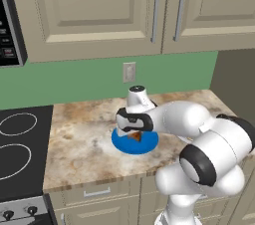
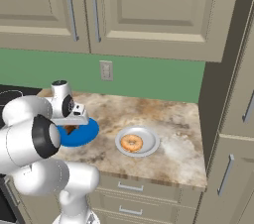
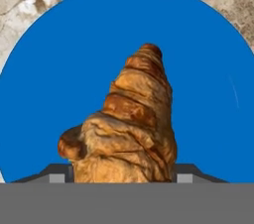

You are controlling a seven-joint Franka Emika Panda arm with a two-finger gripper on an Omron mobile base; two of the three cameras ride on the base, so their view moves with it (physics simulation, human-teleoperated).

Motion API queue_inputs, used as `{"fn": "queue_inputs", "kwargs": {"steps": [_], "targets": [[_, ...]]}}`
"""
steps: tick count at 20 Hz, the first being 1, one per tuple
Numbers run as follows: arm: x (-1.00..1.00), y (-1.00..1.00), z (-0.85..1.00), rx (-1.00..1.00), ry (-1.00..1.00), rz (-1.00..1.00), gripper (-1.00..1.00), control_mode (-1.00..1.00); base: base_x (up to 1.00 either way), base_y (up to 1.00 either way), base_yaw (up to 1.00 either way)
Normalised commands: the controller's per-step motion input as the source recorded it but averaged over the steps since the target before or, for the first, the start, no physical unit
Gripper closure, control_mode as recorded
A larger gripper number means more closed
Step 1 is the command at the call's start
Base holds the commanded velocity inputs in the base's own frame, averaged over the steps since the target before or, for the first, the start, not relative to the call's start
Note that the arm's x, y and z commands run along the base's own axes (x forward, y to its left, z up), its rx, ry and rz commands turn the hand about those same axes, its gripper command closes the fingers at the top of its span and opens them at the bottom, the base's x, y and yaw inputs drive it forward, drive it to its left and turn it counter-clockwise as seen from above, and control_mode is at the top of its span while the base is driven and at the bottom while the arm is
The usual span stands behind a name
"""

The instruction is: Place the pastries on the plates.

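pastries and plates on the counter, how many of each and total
pastries: 2, the croissant over the blue plate and the donut on the white plate
plates: 2, blue and white
total: 4

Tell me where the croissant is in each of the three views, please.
Left base view: the croissant is at the centre, on the blue plate, under the hand.
Right base view: at left of centre, on the blue plate, mostly hidden by the hand.
Hand view: at bottom centre, over the blue plate.
Shared landmark: the blue plate.
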Motion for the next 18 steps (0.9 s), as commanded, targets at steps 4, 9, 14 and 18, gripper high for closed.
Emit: {"fn": "queue_inputs", "kwargs": {"steps": [4, 9, 14, 18], "targets": [[0.0, -0.07, 0.02, 0.0, 0.04, 0.0, -1.0, -1.0, 0.0, 0.0, 0.0], [-0.04, -0.01, 0.2, 0.0, -0.01, 0.0, -1.0, -1.0, 0.0, 0.0, 0.0], [-0.43, 0.0, 0.33, 0.0, -0.05, -0.01, -1.0, -1.0, 0.0, 0.0, 0.0], [-0.84, 0.06, 0.08, 0.0, -0.12, -0.03, -1.0, -1.0, 0.0, 0.0, 0.0]]}}
